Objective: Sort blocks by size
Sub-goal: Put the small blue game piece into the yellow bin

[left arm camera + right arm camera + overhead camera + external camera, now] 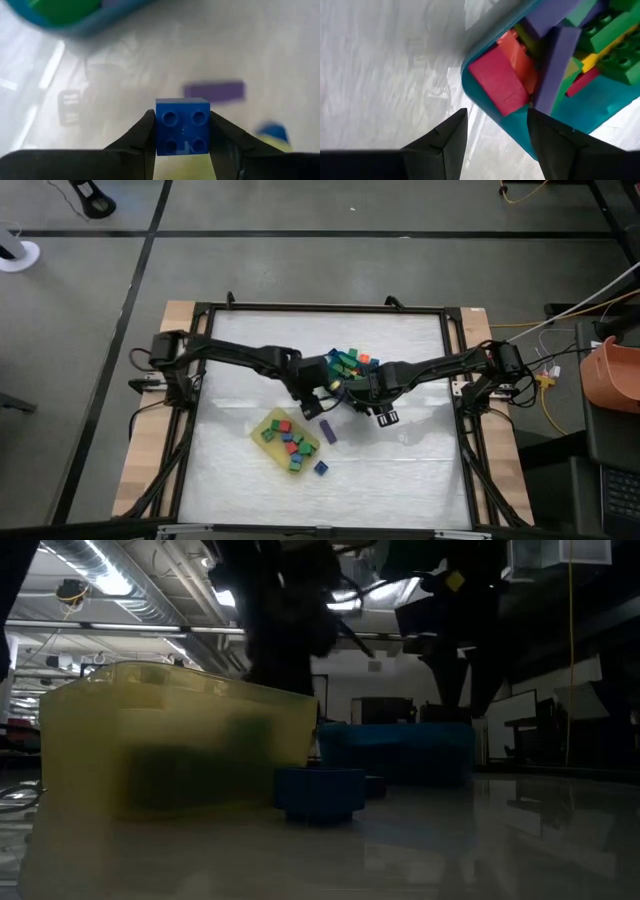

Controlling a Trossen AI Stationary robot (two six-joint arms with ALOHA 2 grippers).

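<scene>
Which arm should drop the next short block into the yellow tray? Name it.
Left. The left gripper already holds a blue cube near the yellow tray; the right gripper is open and empty.

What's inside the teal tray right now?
The teal tray holds a jumbled heap of blocks: a red block, a purple bar, green blocks and a yellow one. Lower layers are covered.

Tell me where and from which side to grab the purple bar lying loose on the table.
Grip the purple bar across its two long sides near the middle, coming straight down from above. It lies flat and alone on the table between the yellow tray and the teal tray, so both long faces look free, probably leaving finger room.
</scene>
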